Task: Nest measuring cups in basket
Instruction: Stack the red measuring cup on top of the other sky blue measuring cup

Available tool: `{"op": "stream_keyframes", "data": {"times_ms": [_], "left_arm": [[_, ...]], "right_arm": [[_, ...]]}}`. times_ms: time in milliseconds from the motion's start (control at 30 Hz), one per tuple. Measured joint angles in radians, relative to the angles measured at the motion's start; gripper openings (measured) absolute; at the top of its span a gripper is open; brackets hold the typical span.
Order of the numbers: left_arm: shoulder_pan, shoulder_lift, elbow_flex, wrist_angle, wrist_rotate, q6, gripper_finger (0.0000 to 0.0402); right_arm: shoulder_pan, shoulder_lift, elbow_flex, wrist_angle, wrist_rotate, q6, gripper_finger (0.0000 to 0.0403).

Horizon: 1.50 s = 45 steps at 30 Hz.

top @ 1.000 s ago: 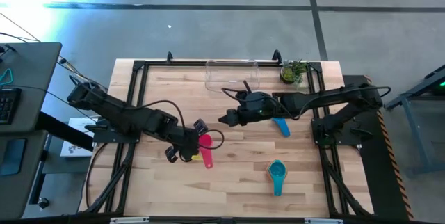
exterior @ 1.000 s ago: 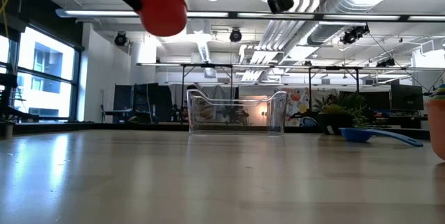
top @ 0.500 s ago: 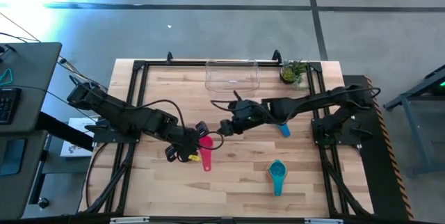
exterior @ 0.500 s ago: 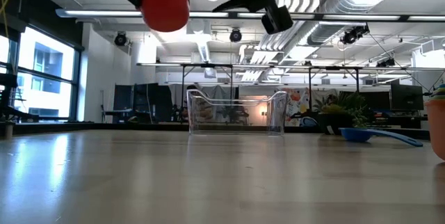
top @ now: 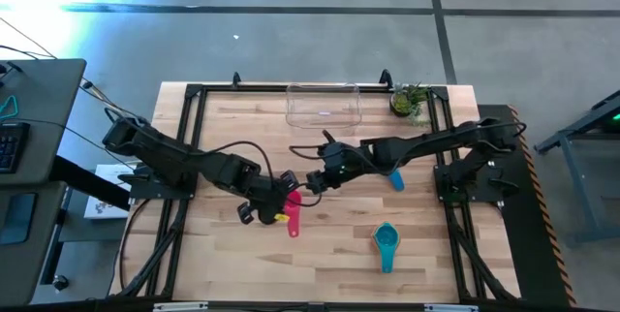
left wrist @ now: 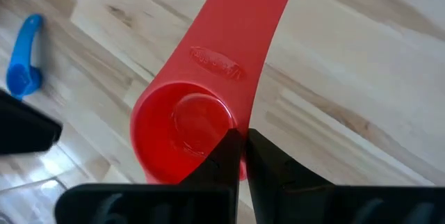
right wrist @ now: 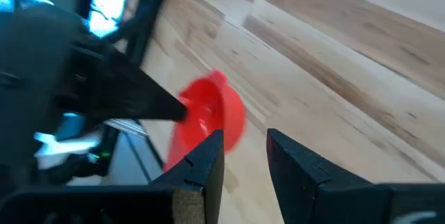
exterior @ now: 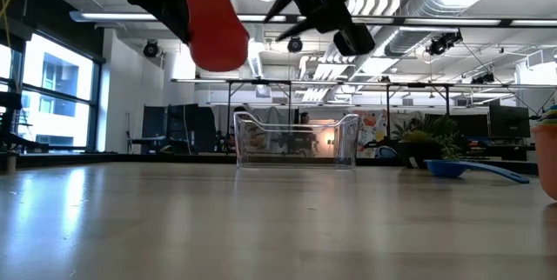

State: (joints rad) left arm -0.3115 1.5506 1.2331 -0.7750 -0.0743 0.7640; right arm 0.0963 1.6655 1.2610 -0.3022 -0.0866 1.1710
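above mid-table, your left claw [top: 274, 199] is clamped on the rim of the red cup [top: 289, 205], holding it clear of the wood so it can be passed. your right claw [top: 312, 182] sits just beside it, fingers apart (ready to take it, i'd judge). the basket [top: 324, 105] waits at the far edge, well apart.

- right claw [right wrist: 245, 156]: fingers parted, nothing between them
- red measuring cup [right wrist: 212, 121] just beyond the fingertips, above the wood desk [right wrist: 334, 57]
- left claw [right wrist: 132, 99] holds the cup
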Motion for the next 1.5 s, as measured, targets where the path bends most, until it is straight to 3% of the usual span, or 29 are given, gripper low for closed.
{"op": "stream_keyframes", "data": {"times_ms": [167, 533, 1500], "left_arm": [[0.004, 0.013, 0.000, 0.019, -0.005, 0.001, 0.0007], [0.014, 0.011, 0.000, 0.087, -0.009, 0.059, 0.0007], [0.057, 0.011, 0.000, 0.079, -0.025, 0.109, 0.0007]], "right_arm": [[0.000, 0.006, 0.000, -0.007, 0.001, -0.046, 0.0107], [-0.019, 0.021, 0.000, -0.023, -0.041, -0.021, 0.0180], [-0.018, 0.038, 0.000, -0.022, -0.038, 0.026, 0.0183]]}}
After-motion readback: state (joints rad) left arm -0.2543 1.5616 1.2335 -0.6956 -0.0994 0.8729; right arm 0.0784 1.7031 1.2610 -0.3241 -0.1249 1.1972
